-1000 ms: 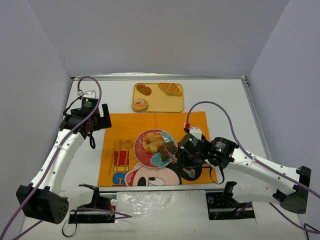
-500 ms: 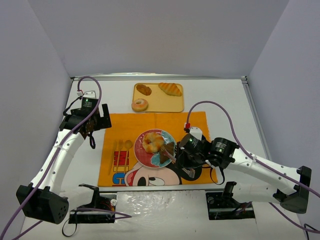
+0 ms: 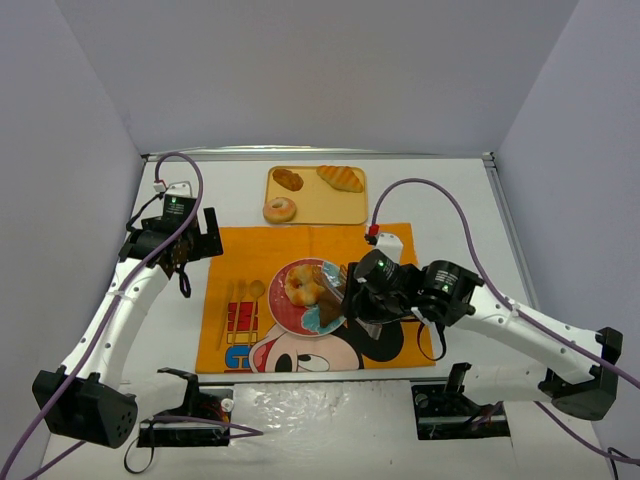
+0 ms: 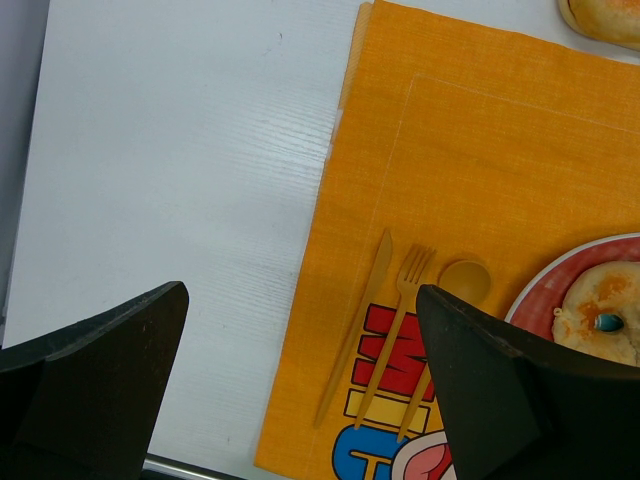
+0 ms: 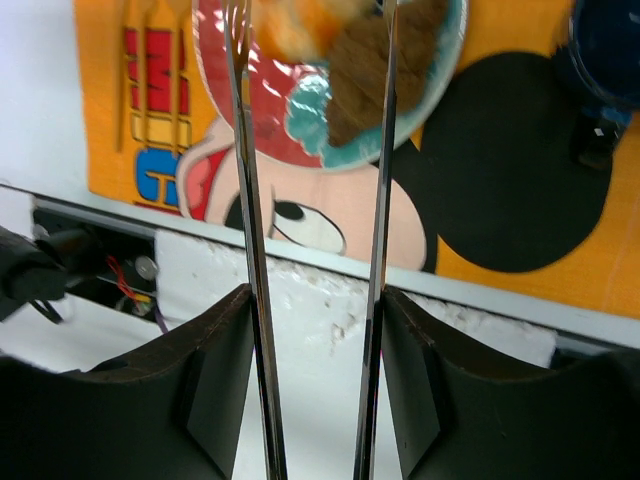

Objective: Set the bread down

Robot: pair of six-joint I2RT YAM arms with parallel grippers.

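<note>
A red and teal plate [image 3: 283, 312] lies on the orange cartoon placemat [image 3: 240, 250]. On it are a glazed round bread [image 3: 303, 287] and a brown piece of bread [image 3: 326, 313]. My right gripper [image 3: 355, 295] is shut on metal tongs [image 3: 331, 280] whose tips reach over the plate. In the right wrist view the tongs [image 5: 248, 200] run up from the gripper [image 5: 315, 295], and the brown bread [image 5: 375, 70] lies between their tips on the plate [image 5: 310, 110]. My left gripper [image 3: 185, 250] is open and empty over the mat's far left corner, also shown in the left wrist view [image 4: 302, 295].
A tan tray [image 3: 345, 210] behind the mat holds a croissant [image 3: 341, 178], a dark bun [image 3: 288, 179] and a doughnut [image 3: 280, 209]. A yellow knife, fork and spoon [image 4: 405, 300] lie on the mat left of the plate [image 4: 545, 290]. Grey walls enclose the table.
</note>
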